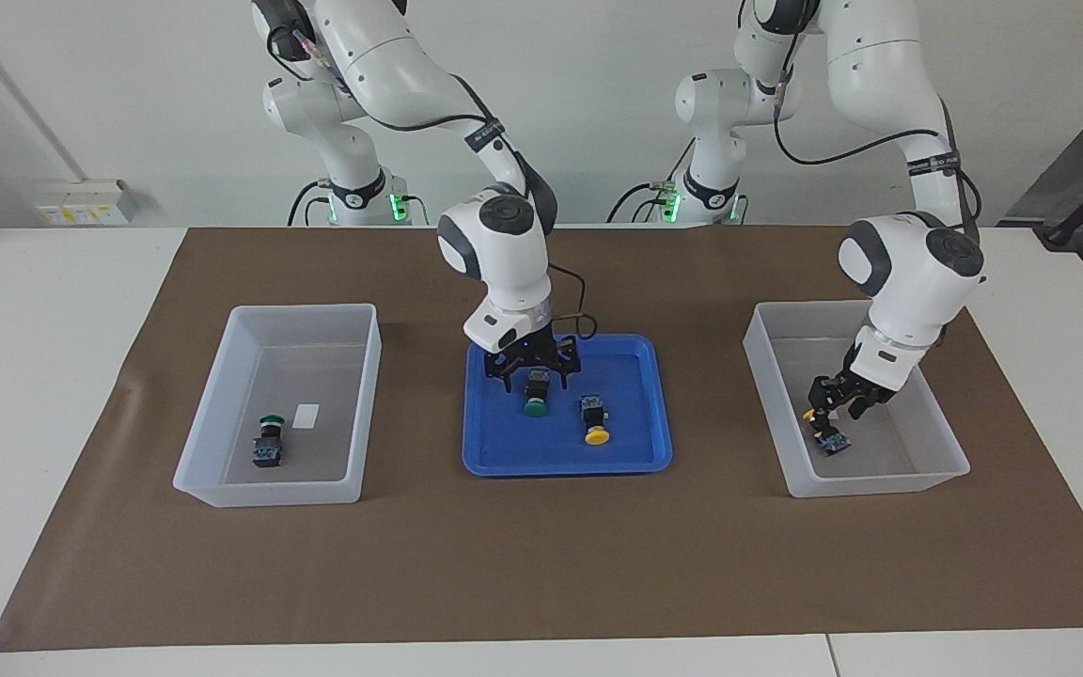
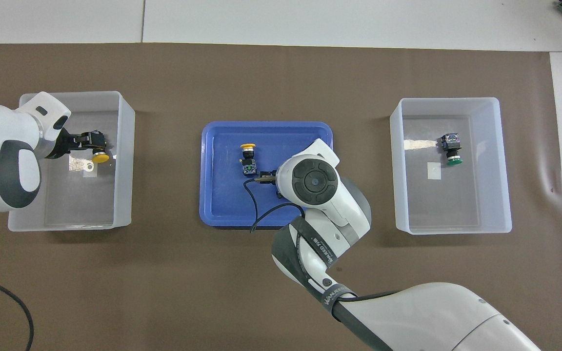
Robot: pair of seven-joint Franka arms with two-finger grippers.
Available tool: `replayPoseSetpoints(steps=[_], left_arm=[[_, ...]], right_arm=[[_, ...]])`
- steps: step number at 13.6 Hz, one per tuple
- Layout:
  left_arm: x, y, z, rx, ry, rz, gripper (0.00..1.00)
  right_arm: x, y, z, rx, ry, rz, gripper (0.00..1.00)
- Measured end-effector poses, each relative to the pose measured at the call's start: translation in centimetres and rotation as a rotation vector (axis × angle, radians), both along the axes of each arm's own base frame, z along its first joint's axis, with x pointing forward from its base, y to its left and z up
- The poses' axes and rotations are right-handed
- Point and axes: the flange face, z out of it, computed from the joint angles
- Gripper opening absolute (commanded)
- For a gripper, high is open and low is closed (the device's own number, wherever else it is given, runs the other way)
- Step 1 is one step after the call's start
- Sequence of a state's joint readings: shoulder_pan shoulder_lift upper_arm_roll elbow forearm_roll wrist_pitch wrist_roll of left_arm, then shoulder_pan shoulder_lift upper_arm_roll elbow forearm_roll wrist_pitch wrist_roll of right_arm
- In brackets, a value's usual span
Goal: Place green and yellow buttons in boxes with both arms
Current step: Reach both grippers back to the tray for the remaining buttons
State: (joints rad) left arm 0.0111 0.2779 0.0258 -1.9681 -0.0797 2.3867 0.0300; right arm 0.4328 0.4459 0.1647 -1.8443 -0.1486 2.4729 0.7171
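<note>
1. Facing view, setting: a white table under a brown paper mat [image 1: 541,564], a pale wall at the top of the frame, two white robot arms mounted along the top edge.
2. Centre of frame: a shallow blue plastic tray [image 1: 640,451]. In it lie a black push-button switch with a green cap [image 1: 536,395] and, just beside it, a black push-button switch with a yellow cap [image 1: 595,421].
3. The right gripper [image 1: 535,369], on the arm from the upper left, is low in the tray, its fingers spread either side of the green switch's body. They do not pinch it yet.
4. Left of frame: a translucent whitish plastic bin [image 1: 212,414] holding a second green-capped switch [image 1: 268,442] beside a small white label.
5. Right of frame: a matching translucent bin [image 1: 936,442]. The left gripper [image 1: 833,406] is lowered inside it, releasing a second yellow-capped switch [image 1: 827,432] just above or on the floor.
6. Overhead view, sides reversed: the left gripper [image 2: 93,142] sits in the bin at the left [image 2: 125,161], yellow cap [image 2: 99,157] at its fingertips. The right arm's wrist covers the tray-bound green switch; the loose yellow switch [image 2: 248,156] shows in the tray [image 2: 212,204]. The stored green switch [image 2: 451,151] lies in the right-hand bin [image 2: 503,161].
7. Step in hand, as I judge it: the second round, one arm depositing, one picking.
8. Next: the left fingers must lift out; the right must close firmly, then rise.
</note>
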Motion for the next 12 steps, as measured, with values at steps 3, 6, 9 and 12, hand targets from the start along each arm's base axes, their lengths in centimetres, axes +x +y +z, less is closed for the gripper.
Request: replayPoseSetpoints(steps=[3,6,9,12], left_arm=[[1.0,-0.2,2.3,-0.004,0.004,-0.008,1.00],[2.7,-2.4,8.8,-0.016,0.050,-0.055,1.00],[2.6,-9.1,11.0,-0.031,0.075,-0.033,1.00],[0.9,-17.9,10.1,-0.038,0.102,-0.022,1.00]], right_arm=[[0.0,0.2,-0.3,0.010,-0.011,0.004,0.00],[0.0,0.2,-0.3,0.012,-0.008,-0.014,0.00],[0.1,0.2,-0.3,0.016,-0.008,-0.029,0.00],[0.8,-0.3,0.4,0.009,-0.011,-0.036,0.00]])
